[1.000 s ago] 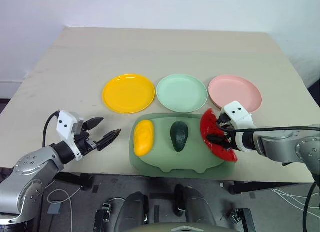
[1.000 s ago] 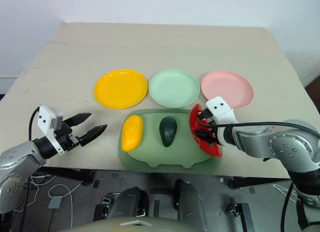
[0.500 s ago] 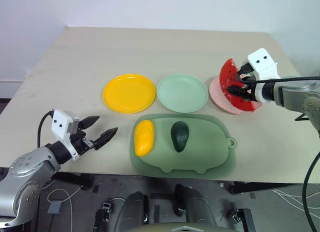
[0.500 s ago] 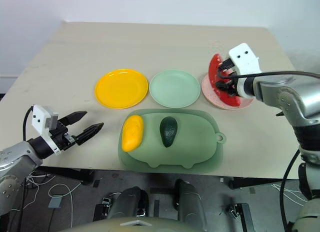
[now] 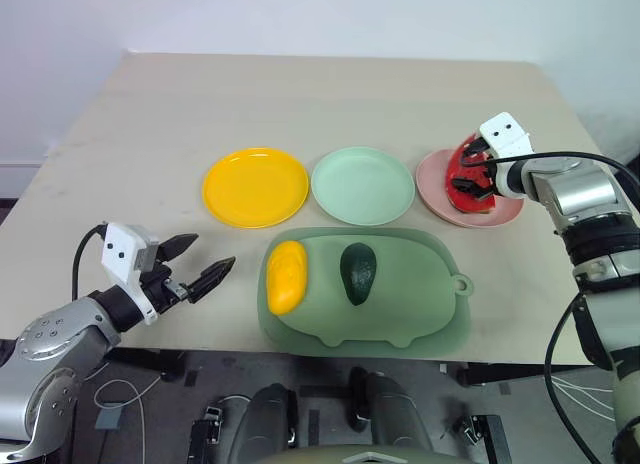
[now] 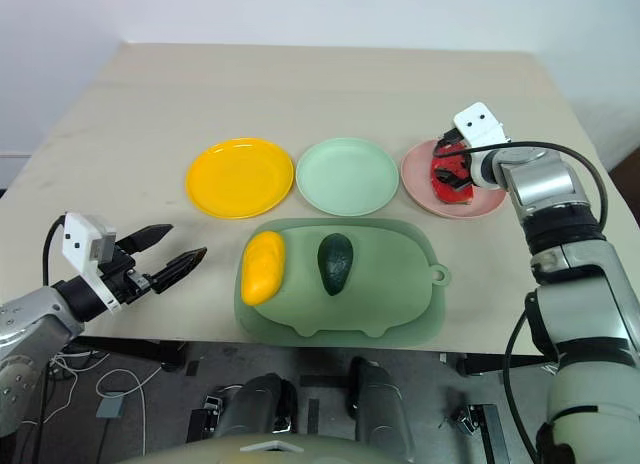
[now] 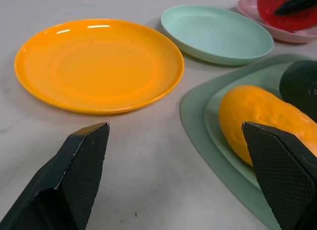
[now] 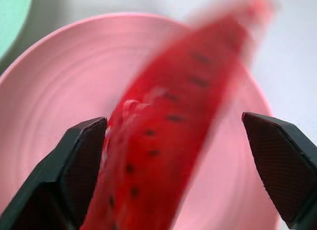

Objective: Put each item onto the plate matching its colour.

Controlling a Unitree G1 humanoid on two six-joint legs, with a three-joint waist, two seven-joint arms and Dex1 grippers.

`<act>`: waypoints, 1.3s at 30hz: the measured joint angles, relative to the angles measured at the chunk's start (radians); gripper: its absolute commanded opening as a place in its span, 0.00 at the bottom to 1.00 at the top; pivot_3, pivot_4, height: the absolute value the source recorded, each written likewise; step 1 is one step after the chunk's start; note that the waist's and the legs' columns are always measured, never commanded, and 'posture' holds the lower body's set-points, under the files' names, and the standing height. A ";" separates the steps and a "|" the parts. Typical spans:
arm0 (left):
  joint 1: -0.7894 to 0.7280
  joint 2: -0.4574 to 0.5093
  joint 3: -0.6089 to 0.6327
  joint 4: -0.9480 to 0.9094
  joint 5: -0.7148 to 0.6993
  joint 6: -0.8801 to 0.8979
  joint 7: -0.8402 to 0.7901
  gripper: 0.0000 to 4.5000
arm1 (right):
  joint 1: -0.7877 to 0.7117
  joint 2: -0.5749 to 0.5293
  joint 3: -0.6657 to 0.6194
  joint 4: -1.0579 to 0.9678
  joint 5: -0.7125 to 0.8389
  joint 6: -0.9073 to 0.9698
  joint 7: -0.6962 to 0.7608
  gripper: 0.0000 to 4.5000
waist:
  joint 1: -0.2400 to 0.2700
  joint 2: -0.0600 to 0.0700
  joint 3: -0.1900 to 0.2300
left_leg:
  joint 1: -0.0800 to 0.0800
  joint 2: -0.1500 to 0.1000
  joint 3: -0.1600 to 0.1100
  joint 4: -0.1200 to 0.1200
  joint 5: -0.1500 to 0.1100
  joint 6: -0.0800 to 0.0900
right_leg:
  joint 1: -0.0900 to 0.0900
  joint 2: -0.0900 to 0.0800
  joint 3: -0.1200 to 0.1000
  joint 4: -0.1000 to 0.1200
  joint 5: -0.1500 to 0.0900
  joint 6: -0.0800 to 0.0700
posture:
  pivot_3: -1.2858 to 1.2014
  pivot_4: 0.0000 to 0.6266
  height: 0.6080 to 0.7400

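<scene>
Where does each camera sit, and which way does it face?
Head eyes: forward and down over the table, showing both arms.
Left wrist: along the open left pincer toward the yellow plate and mango.
Right wrist: along the open right pincer at the watermelon slice on the pink plate.
Shared: both wrist views show that slice.

Both head eyes look down over the bench (image 5: pixel 330 104); each wrist camera peers closely between its pincer's fingers.
</scene>
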 measured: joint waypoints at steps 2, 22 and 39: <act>0.001 0.000 0.006 -0.001 0.000 0.000 0.005 1.00 | 0.031 -0.042 -0.034 -0.093 -0.026 -0.043 0.004 0.98 | 0.001 0.001 0.000 | 0.000 0.000 0.000 0.000 0.000 0.000 | 0.000 0.000 0.000 0.000 0.000 0.000 | 0.52 0.24 1.00; -0.081 0.009 -0.025 0.067 0.002 0.000 -0.037 1.00 | 0.346 0.269 -0.483 -1.162 0.621 1.031 -0.033 0.98 | 0.003 0.000 0.000 | 0.001 0.000 -0.001 0.000 0.000 0.000 | 0.000 0.000 0.000 0.001 0.000 -0.001 | 0.52 0.24 1.00; -0.055 0.010 -0.014 0.061 -0.002 0.001 -0.031 1.00 | 0.373 0.369 -0.402 -1.105 0.722 1.053 -0.306 0.98 | -0.002 0.000 0.000 | 0.001 0.000 -0.001 0.000 0.000 0.000 | 0.001 0.000 0.000 0.001 0.000 -0.001 | 0.52 0.24 1.00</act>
